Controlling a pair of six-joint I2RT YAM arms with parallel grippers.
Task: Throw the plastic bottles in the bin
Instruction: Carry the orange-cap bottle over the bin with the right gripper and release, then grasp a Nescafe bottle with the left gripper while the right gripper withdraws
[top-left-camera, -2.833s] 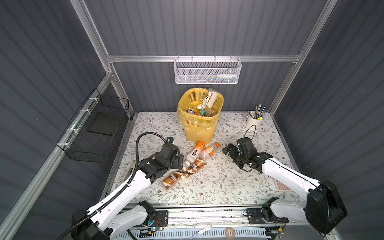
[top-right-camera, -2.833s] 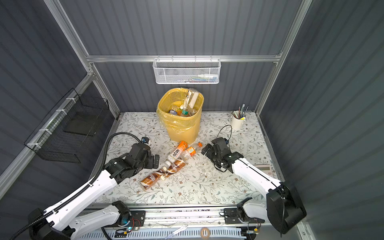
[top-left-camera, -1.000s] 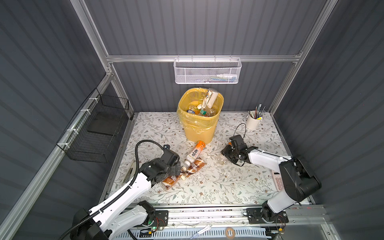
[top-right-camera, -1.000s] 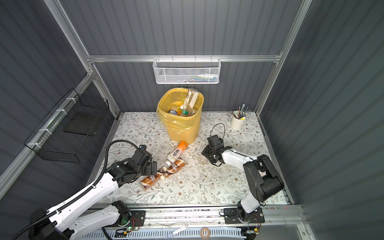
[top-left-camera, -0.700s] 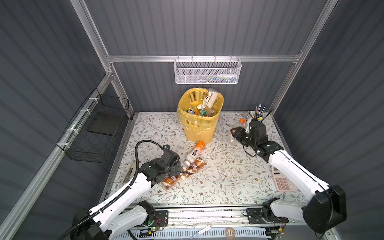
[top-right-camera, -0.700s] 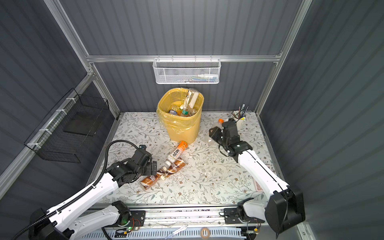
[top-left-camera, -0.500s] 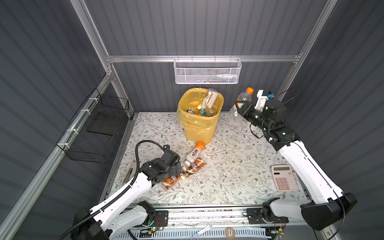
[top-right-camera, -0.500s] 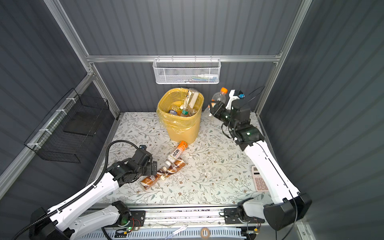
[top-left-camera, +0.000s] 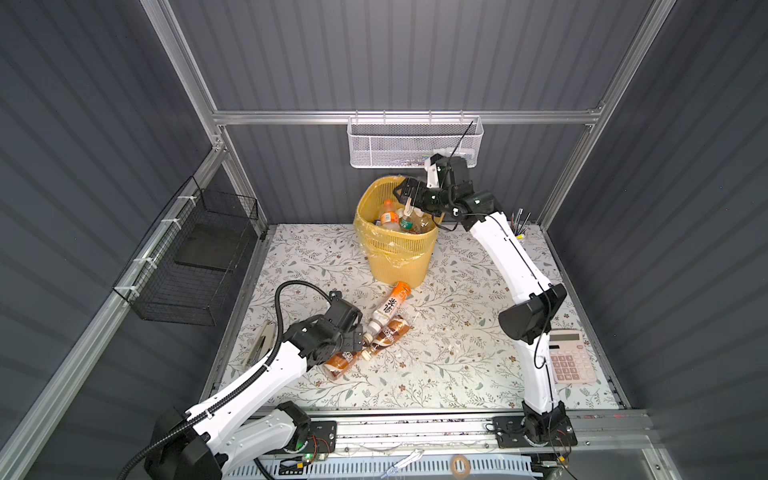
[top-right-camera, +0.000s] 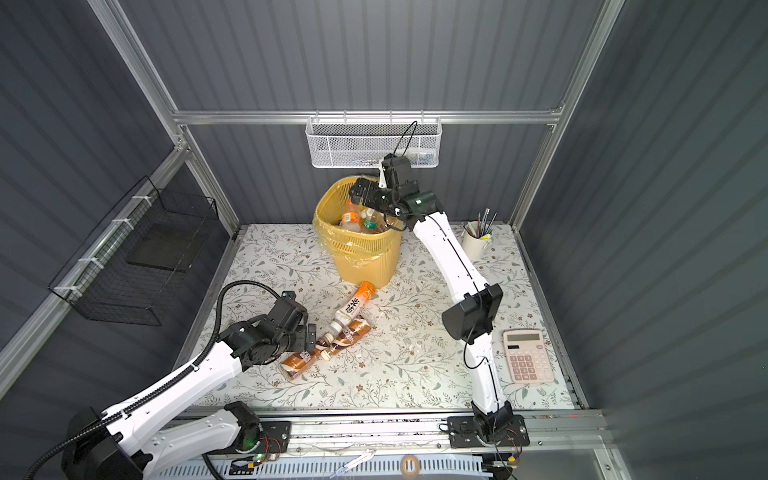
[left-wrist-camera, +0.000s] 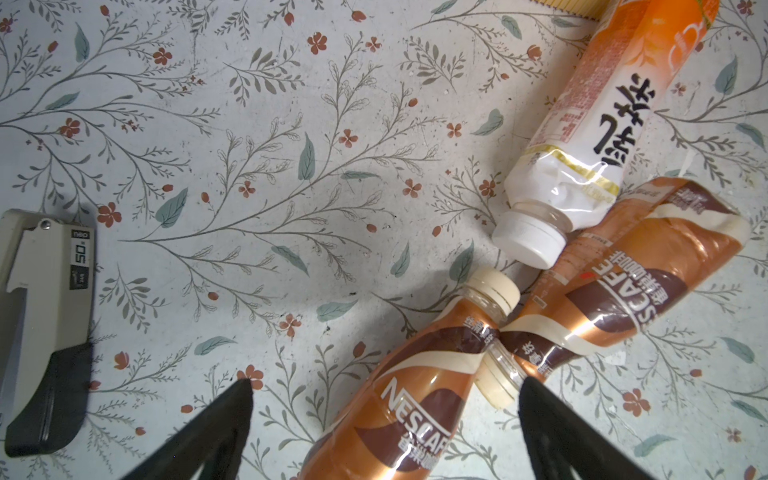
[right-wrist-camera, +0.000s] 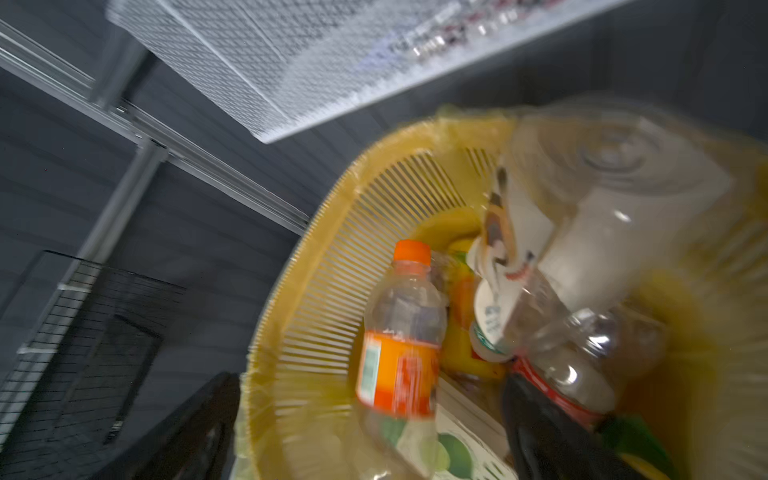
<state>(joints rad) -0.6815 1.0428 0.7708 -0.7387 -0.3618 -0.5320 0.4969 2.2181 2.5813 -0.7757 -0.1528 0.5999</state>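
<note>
(a) right jaws, spread wide and gripping nothing; black fingers well apart in the right wrist view, poised over the mouth of the bin. Beyond and between them, inside the bin, an orange-capped bottle with an orange label, free of both fingers, among other bottles piled in the clear liner; view much blurred. Bin upright at the middle of the far edge of the worktop, seen in both top views.

(b) left jaws, likewise open and gripping nothing; fingers low over the worktop, one on either side of the first brown bottle; contact impossible to tell. Just beside one fingertip, the cream cap of the second brown bottle, the two necks crossing. Against the second, a white-and-orange bottle, white cap toward the jaws, orange end toward the bin. All three lying flat, left of the worktop's middle, between the bin and the near edge.

(c) surroundings: stapler by the left edge; calculator toward the near right corner; cup of pens at the far right corner; white mesh basket on the back wall above the bin; black wire basket on the left wall.
</note>
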